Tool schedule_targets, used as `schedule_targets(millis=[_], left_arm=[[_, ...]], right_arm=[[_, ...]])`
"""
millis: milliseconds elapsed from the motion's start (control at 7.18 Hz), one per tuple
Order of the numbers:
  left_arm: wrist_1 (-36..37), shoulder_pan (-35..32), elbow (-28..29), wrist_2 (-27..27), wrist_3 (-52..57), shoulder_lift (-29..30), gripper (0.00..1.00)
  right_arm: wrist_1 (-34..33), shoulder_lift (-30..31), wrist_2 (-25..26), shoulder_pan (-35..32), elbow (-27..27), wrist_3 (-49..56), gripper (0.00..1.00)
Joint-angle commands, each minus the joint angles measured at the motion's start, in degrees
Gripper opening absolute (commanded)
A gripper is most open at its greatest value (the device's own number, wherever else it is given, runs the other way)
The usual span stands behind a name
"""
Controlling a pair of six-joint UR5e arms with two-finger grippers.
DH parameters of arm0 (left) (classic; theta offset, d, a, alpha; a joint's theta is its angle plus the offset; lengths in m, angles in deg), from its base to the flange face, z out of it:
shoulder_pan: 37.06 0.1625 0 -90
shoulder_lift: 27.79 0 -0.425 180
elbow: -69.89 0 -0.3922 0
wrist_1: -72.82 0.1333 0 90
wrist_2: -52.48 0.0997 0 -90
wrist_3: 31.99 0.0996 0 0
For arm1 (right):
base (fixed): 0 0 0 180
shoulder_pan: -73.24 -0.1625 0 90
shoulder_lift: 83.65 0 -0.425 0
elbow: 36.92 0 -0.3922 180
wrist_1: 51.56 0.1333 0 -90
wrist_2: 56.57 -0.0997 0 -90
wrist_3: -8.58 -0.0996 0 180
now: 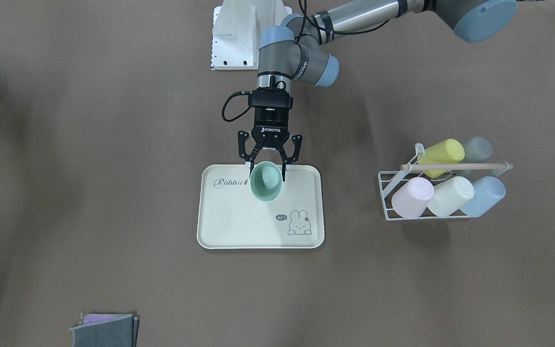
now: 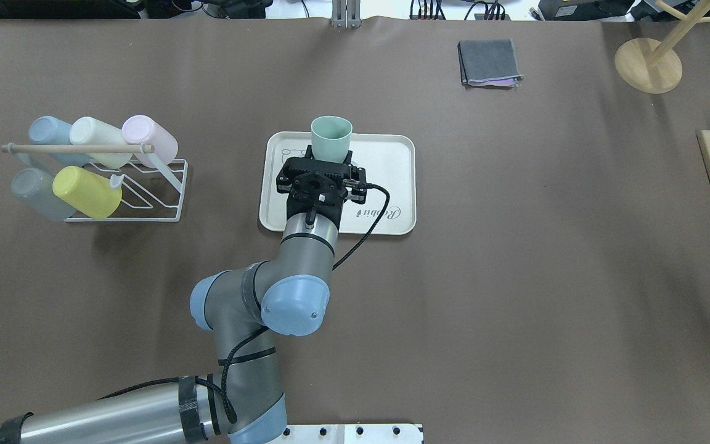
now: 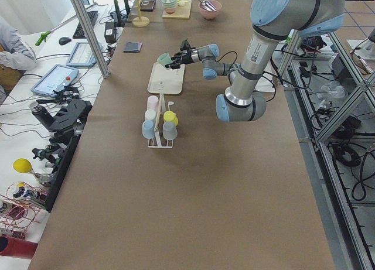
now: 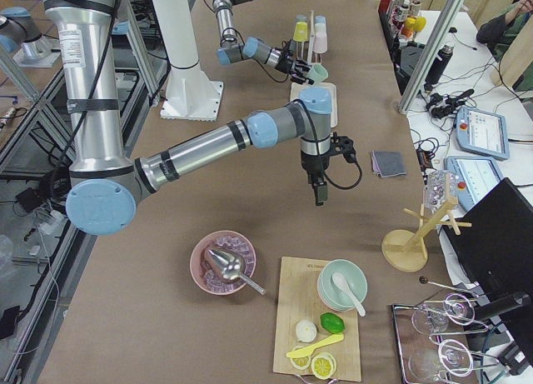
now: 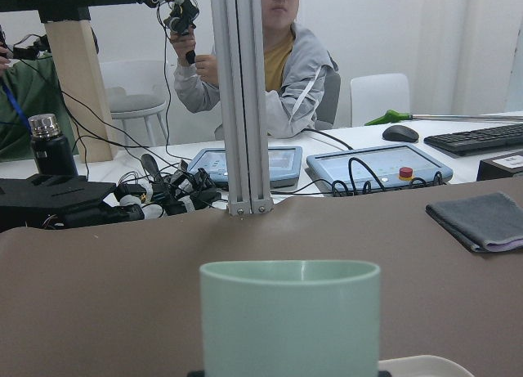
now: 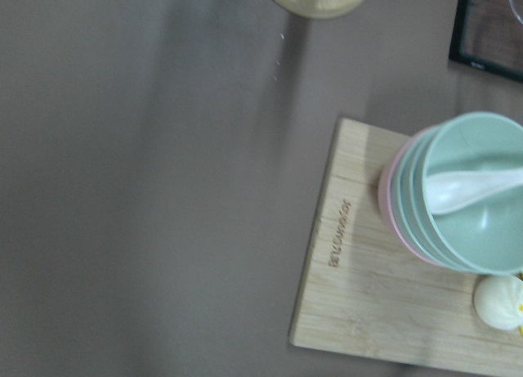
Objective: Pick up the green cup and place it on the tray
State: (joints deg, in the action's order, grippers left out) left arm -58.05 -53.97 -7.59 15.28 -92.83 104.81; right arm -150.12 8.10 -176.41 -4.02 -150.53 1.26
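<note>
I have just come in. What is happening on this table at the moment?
The robot's left gripper is closed on the green cup, one finger on each side, and holds it tilted over the tray. In the side view the cup seems to hang a little above the tray, not yet set down. The right gripper is away from this, near a wooden board with bowls; I cannot tell whether it is open. Five other cups lie in a wire rack.
</note>
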Motion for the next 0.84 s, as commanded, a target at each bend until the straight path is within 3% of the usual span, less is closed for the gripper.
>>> schedule_targets(millis=[0,279,697], left_arm=[[-1.3,-0.1,5.4,0.6,-4.7,1.2,0.12],[-1.3,-0.2,7.0,0.6,-5.4,2.0,0.12],[-1.4,-1.7,9.5,0.1,-5.6,3.8,0.12]], right_arm=[[-0.8,7.7,-3.5,-7.8,1.4,9.6,1.00],[1.5,5.4,-10.0,-11.4,11.2,10.8,1.00],[2.0,4.4,-12.0,-11.4,10.3,10.5,1.00]])
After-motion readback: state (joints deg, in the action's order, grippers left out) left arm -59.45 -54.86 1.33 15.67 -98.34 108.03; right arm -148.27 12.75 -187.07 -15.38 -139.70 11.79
